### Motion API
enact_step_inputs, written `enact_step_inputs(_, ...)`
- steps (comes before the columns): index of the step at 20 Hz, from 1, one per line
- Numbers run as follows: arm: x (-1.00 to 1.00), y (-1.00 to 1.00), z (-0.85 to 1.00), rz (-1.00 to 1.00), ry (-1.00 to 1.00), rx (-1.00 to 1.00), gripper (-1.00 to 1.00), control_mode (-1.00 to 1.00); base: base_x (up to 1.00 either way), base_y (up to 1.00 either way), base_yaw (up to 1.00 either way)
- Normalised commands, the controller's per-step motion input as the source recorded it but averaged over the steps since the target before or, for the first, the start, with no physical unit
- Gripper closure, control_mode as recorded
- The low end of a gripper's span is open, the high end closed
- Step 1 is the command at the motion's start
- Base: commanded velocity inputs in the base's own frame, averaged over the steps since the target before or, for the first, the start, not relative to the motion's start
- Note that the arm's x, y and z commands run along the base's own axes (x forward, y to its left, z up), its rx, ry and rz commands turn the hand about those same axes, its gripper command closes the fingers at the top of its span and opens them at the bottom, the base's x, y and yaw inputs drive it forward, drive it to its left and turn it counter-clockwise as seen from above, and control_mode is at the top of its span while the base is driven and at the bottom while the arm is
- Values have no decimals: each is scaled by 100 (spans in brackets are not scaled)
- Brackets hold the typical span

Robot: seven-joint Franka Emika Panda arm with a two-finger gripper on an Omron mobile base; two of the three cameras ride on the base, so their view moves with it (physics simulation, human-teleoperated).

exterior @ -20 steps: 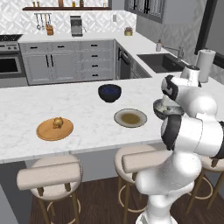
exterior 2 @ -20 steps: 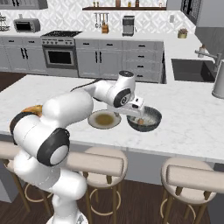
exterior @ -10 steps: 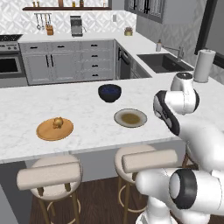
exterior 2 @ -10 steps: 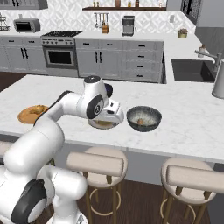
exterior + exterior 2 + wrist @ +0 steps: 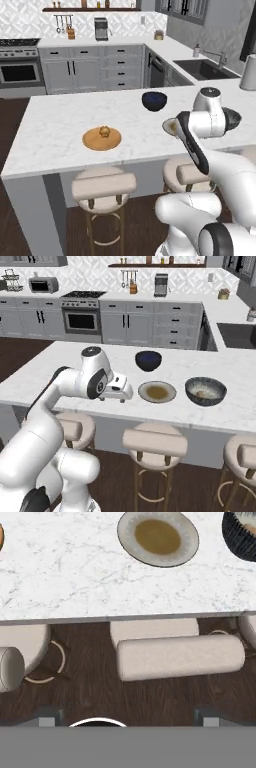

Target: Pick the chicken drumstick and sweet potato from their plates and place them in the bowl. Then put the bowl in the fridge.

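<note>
The chicken drumstick (image 5: pixel 104 131) sits on the wooden plate (image 5: pixel 102 140) at the left of the island. The grey-rimmed plate (image 5: pixel 157 391) has nothing on it; it also shows at the top of the hand view (image 5: pixel 159 537). To its right stands the speckled bowl (image 5: pixel 205 391) with the tan sweet potato (image 5: pixel 200 394) inside. My gripper (image 5: pixel 121 396) hangs open over the counter's front edge, left of the grey-rimmed plate, between the two plates. Its fingertips (image 5: pixel 47 718) stand wide apart with nothing between them.
A dark navy bowl (image 5: pixel 148 360) stands behind the grey-rimmed plate. Padded bar stools (image 5: pixel 180 654) line the island's front edge below my hand. A sink (image 5: pixel 202 67) and a paper towel roll (image 5: pixel 248 72) are at the far right.
My arm has swung left from the speckled bowl, past the grey-rimmed plate, towards the wooden plate. Both base views have shifted, so the base has moved left.
</note>
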Motion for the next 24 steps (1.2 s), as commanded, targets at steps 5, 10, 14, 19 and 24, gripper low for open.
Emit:
enact_step_inputs(5,0,0,0,0,0,0,-100,100,-28,100,3)
enact_step_inputs(10,0,0,0,0,0,0,-100,100,-8,94,1)
enact_step_inputs(14,0,0,0,0,0,0,-100,100,51,0,1)
enact_step_inputs(19,0,0,0,0,0,0,-100,100,93,4,0)
enact_step_inputs(24,33,0,-2,2,1,0,-100,-100,60,1,0)
